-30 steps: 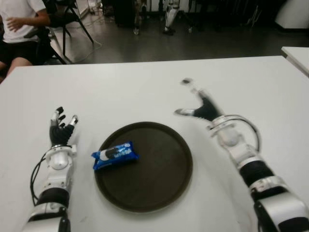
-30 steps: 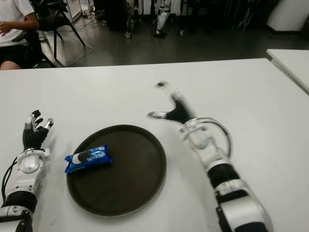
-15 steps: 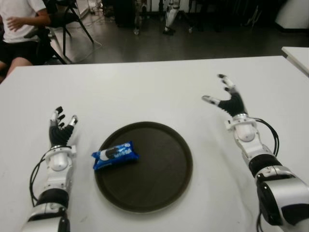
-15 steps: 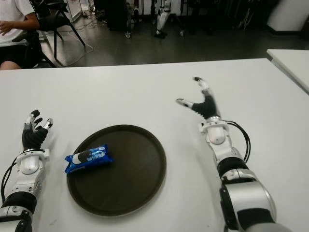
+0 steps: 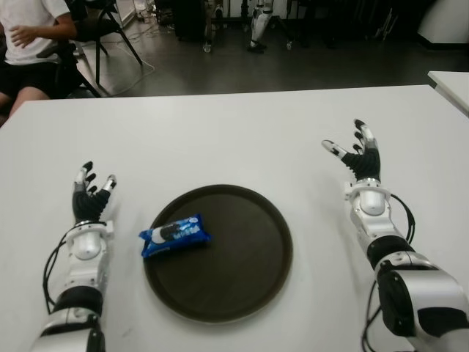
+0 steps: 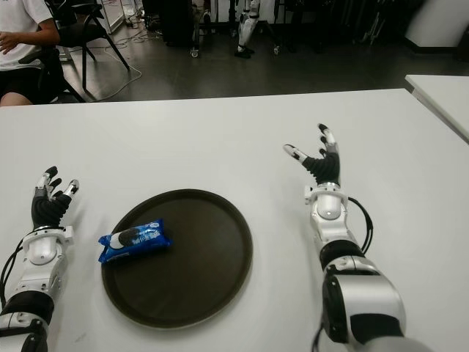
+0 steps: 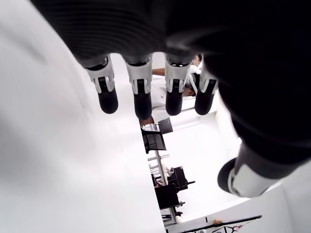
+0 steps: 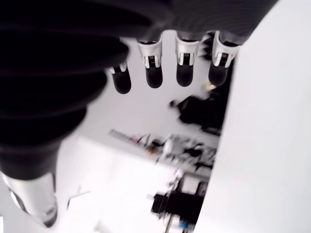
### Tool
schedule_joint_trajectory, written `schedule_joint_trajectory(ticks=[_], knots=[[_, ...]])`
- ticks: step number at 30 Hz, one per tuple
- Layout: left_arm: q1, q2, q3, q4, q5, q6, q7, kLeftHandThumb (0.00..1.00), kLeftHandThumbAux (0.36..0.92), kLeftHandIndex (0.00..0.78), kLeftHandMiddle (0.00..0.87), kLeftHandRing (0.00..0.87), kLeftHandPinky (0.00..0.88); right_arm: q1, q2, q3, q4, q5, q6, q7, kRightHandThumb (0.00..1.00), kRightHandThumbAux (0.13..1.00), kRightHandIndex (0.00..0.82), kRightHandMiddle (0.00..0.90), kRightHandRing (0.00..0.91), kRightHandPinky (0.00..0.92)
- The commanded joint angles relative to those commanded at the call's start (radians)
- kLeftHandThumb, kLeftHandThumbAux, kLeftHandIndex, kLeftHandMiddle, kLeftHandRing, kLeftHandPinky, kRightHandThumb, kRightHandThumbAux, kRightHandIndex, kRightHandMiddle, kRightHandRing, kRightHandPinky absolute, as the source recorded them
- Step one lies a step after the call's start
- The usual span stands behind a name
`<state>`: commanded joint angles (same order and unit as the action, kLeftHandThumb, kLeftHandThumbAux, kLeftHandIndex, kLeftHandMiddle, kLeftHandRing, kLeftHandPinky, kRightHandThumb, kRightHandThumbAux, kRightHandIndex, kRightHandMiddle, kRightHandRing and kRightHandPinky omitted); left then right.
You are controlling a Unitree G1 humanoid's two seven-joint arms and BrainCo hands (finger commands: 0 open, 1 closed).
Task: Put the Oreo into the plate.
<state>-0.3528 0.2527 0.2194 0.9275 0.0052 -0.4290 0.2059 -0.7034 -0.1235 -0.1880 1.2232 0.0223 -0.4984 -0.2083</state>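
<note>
A blue Oreo packet [image 5: 174, 234] lies across the left rim of a round dark plate [image 5: 242, 279] on the white table. The left part of the packet overhangs the rim. My left hand [image 5: 90, 193] shows to the left of the plate with its fingers [image 7: 137, 94] spread, holding nothing. To the right of the plate, at the table's right side, my right hand [image 5: 357, 152] is also open with its fingers [image 8: 186, 65] extended, and it holds nothing. Neither hand touches the packet.
The white table [image 5: 220, 139] stretches around the plate. A second white table's corner [image 5: 451, 81] shows at the far right. A person [image 5: 26, 44] sits on a chair beyond the table's far left corner. Chair legs and dark floor lie behind.
My right hand has swung from near the plate's upper right rim out to the right and drawn back, fingers still spread. The packet, plate and left hand have stayed put.
</note>
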Motion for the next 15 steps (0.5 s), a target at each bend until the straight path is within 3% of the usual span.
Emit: schedule_joint_trajectory(ticks=[6, 15], knots=[[-0.002, -0.006, 0.007, -0.002, -0.010, 0.008, -0.005, 0.281, 0.661, 0.054, 0.094, 0.071, 0.041, 0.002, 0.024, -0.038, -0.001, 0.044, 0.002, 0.028, 0.000, 0.739, 0.000, 0.000, 0.000, 0.000], [-0.014, -0.005, 0.011, 0.023, -0.026, 0.004, -0.016, 0.278, 0.675, 0.052, 0.089, 0.066, 0.030, 0.000, 0.033, -0.025, 0.007, 0.028, 0.016, 0.047, 0.000, 0.783, 0.000, 0.000, 0.000, 0.000]])
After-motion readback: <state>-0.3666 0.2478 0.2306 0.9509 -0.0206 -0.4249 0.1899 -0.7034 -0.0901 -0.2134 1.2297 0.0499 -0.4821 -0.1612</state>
